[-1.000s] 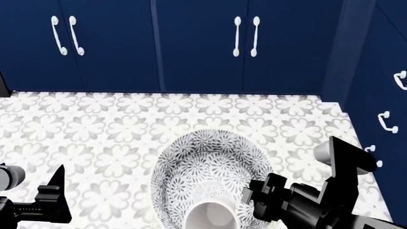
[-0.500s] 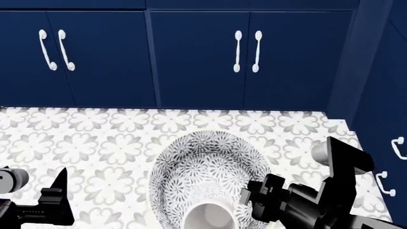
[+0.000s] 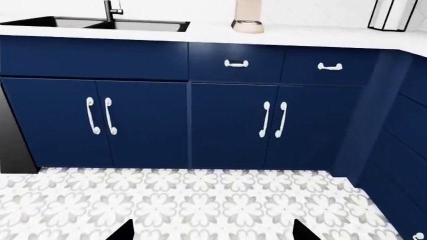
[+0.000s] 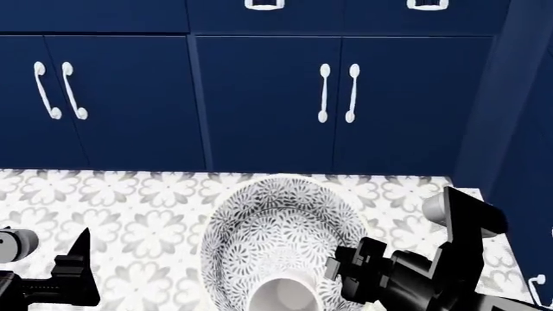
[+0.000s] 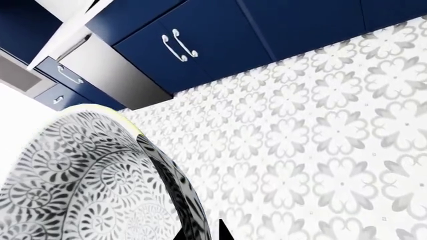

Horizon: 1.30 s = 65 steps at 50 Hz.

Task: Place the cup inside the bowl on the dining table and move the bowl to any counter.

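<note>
The floral bowl [image 4: 274,233] hangs above the patterned floor in the head view, with the white cup [image 4: 285,293] standing inside it near its close side. My right gripper [image 4: 346,267] is shut on the bowl's right rim. In the right wrist view the bowl [image 5: 80,175] fills the near side and its wall runs between the two fingertips of that gripper [image 5: 200,234]. My left gripper [image 4: 78,259] is open and holds nothing; its two dark tips stand wide apart [image 3: 213,234] over the floor. The counter [image 3: 200,32] shows ahead. The dining table is out of view.
Navy cabinet doors [image 4: 259,97] with white handles stand right ahead, and more cabinets [image 4: 527,129] close the corner on the right. On the counter are a black sink [image 3: 100,22], a beige jar [image 3: 248,20] and a wire frame [image 3: 393,14]. Grey floral tiles [image 4: 129,207] cover the floor.
In the head view the cabinets have slid downward and drawer handles have come into sight at the top. The bowl with the cup stays in my right gripper; the left stays open.
</note>
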{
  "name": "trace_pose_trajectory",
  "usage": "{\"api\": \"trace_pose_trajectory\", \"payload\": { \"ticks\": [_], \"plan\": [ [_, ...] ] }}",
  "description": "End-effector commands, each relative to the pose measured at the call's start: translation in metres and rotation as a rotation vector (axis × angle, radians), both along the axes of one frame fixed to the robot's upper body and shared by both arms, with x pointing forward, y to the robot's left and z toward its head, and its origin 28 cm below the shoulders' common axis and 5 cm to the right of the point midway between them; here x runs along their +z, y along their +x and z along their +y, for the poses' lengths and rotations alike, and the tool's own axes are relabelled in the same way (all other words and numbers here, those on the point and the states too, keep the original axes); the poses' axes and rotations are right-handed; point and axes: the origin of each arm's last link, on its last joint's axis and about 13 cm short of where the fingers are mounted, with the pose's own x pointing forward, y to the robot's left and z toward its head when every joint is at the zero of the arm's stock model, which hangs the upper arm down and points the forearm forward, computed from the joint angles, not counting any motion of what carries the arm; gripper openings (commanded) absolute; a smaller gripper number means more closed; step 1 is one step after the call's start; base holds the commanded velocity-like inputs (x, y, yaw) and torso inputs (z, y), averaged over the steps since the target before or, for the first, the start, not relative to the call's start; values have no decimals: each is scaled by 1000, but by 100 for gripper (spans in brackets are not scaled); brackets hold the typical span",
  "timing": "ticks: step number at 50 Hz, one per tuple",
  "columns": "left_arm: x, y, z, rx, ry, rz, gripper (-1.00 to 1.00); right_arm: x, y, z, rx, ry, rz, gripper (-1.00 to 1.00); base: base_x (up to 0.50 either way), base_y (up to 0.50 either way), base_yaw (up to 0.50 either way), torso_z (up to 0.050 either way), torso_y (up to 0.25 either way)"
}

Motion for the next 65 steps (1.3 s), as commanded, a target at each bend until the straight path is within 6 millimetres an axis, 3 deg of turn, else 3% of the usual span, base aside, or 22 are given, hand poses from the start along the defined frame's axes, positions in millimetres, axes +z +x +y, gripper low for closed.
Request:
{"api": "trace_pose_trajectory", "payload": {
  "ticks": [1, 56, 65],
  "plan": [
    [-1, 0, 0, 3, -2, 0, 100, 3, -1, 1, 0, 15, -7, -100, 500, -5, 0, 0, 0],
    [-1, 1, -2, -1, 4, 3, 100, 2, -2, 3, 8, 30, -6, -100, 500, -5, 0, 0, 1],
    [-1, 1, -2, 0, 4, 3, 100, 13, -2, 2, 7, 33, -21, -100, 500, -6, 0, 0, 1]
  ]
}}
